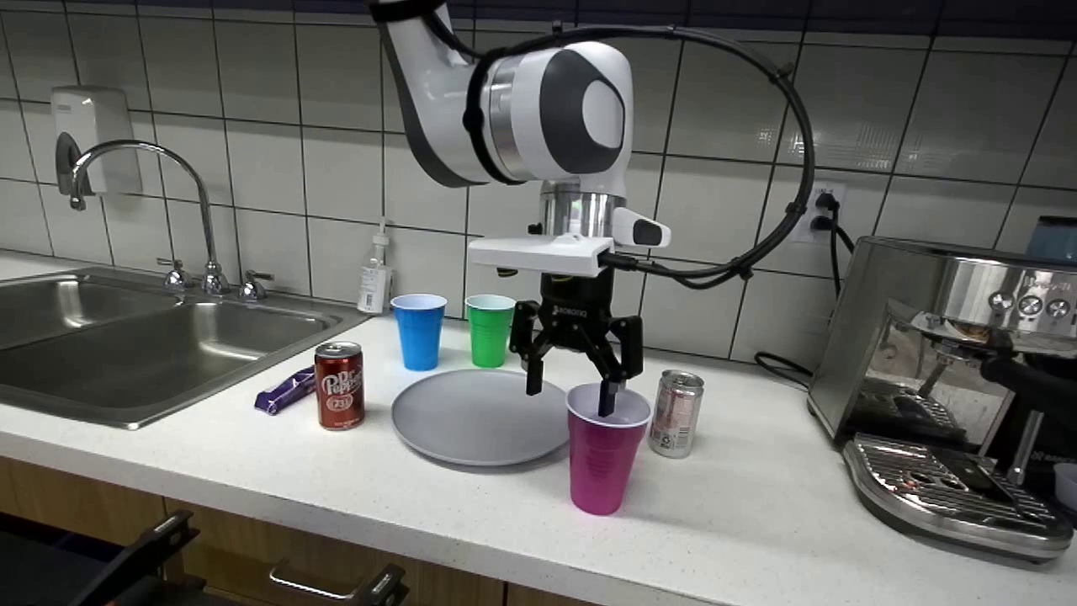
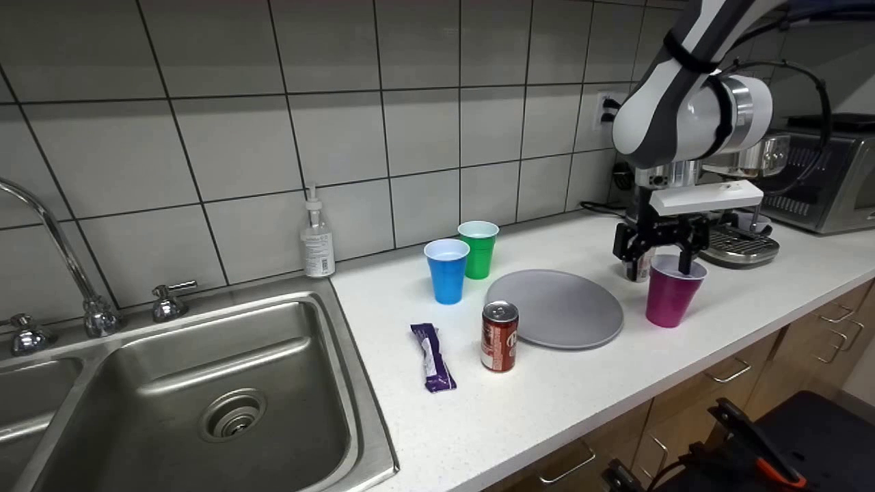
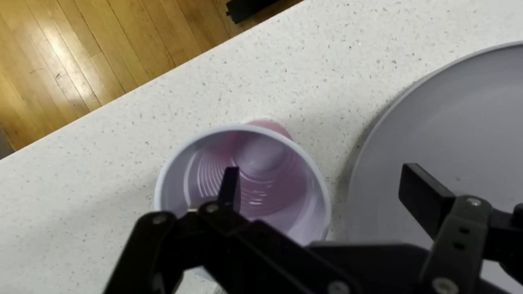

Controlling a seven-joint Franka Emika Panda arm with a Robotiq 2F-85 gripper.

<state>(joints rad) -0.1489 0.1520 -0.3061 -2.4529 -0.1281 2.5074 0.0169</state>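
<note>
Tool (image 1: 570, 394), black: we record its jaws spread wide, gripping nothing. One finger (image 1: 607, 400) stands within the rim of the magenta cup (image 1: 602, 467); its depth we cannot tell. Opposite finger (image 1: 534, 376): above the grey plate (image 1: 471, 421). Magenta cup: upright on the worktop (image 1: 454, 513). In an exterior view we place, from that cup, the plate between 9 and 10 o'clock, the silver can (image 1: 676, 414) at 2; from the plate, the green cup (image 1: 489, 338) at 12, the blue cup (image 1: 419, 338) at 11, the red can (image 1: 340, 391) at 9.

The hand (image 3: 320, 179) partly hides the pink cup (image 3: 269, 179)
</note>
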